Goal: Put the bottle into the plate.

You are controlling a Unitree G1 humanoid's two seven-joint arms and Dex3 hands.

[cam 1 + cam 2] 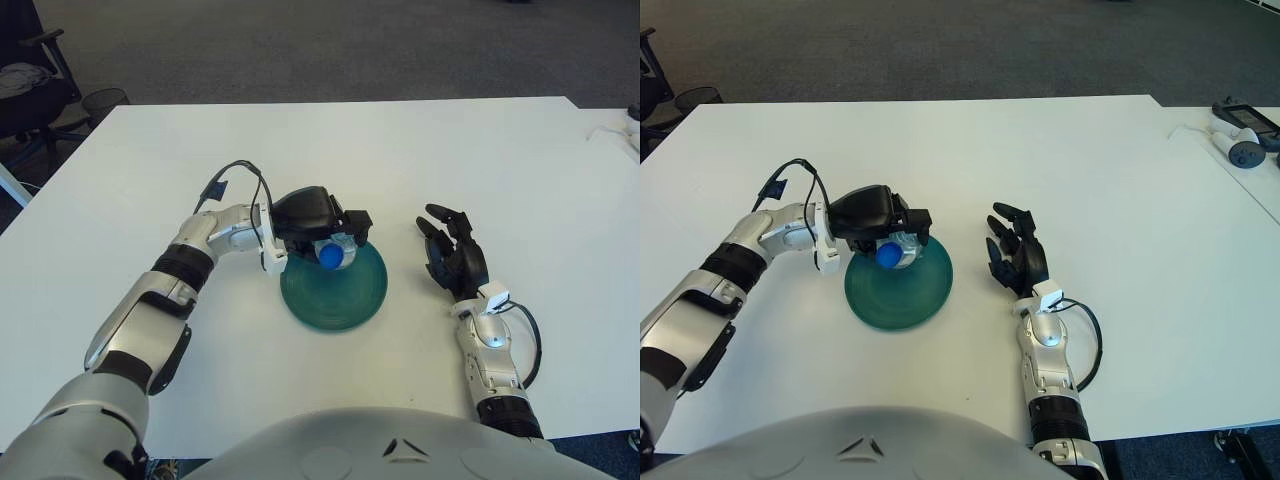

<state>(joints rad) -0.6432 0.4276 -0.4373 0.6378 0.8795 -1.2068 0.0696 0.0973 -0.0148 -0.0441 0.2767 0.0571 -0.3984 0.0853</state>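
A teal round plate (340, 295) lies on the white table in front of me. My left hand (318, 225) is over the plate's far rim, fingers curled around a small clear bottle with a blue cap (329, 256). The bottle lies on its side with the cap pointing toward me, above the plate's far edge. Most of the bottle is hidden by the hand. My right hand (452, 255) shows to the right of the plate, fingers spread and holding nothing.
The white table (420, 150) stretches wide around the plate. A black chair (25, 80) and a bin stand off the far left corner. Small white devices (1240, 135) lie on a neighbouring table at the far right.
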